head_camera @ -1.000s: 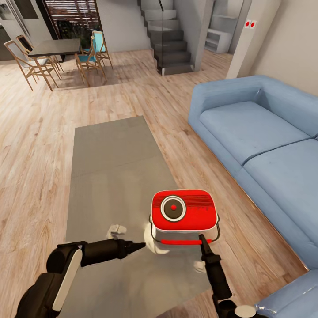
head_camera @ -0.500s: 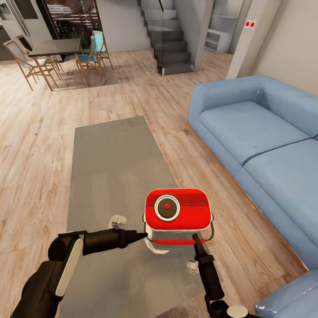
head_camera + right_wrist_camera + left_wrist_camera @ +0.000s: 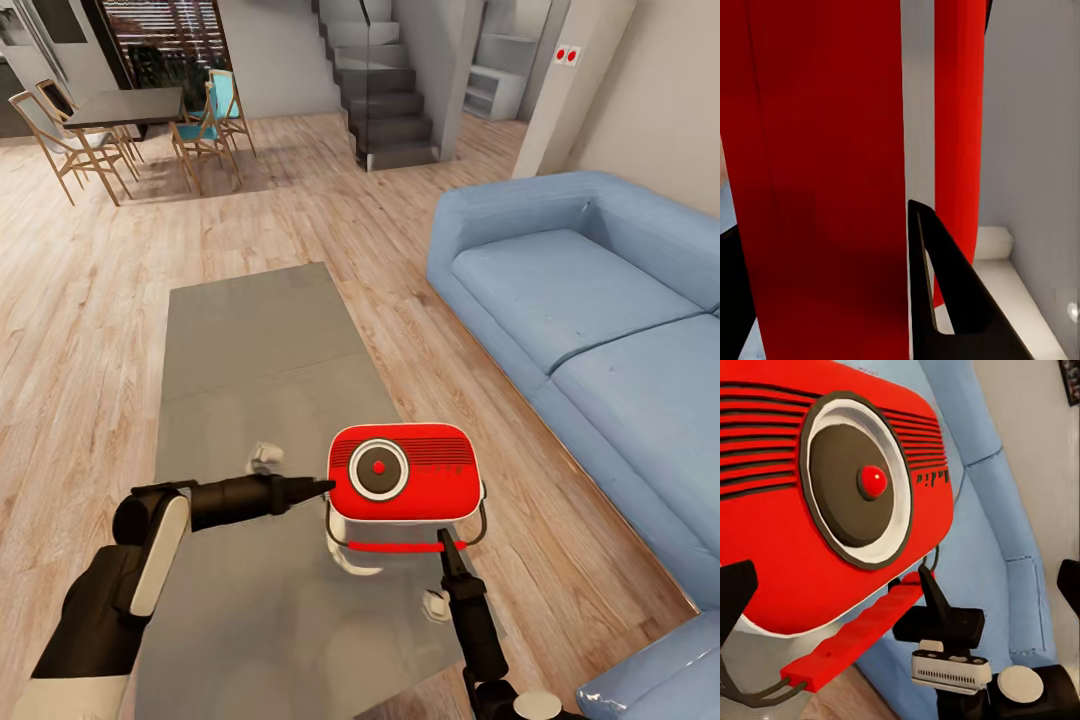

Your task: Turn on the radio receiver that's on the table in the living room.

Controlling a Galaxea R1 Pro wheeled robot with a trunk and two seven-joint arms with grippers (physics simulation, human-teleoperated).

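Left gripper [image 3: 318,486] has crept up to the radio receiver [image 3: 402,472], fingers wide apart.
Rigid, light, slick-shelled; right gripper [image 3: 443,540] at its handle [image 3: 410,547], spread unclear.

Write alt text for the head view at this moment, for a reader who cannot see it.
A red radio receiver lies dial-up on a long grey table, with the left hand at its left edge and the right hand at the red bar along its near edge. A blue sofa stands to the right; a dining table and stairs lie beyond.
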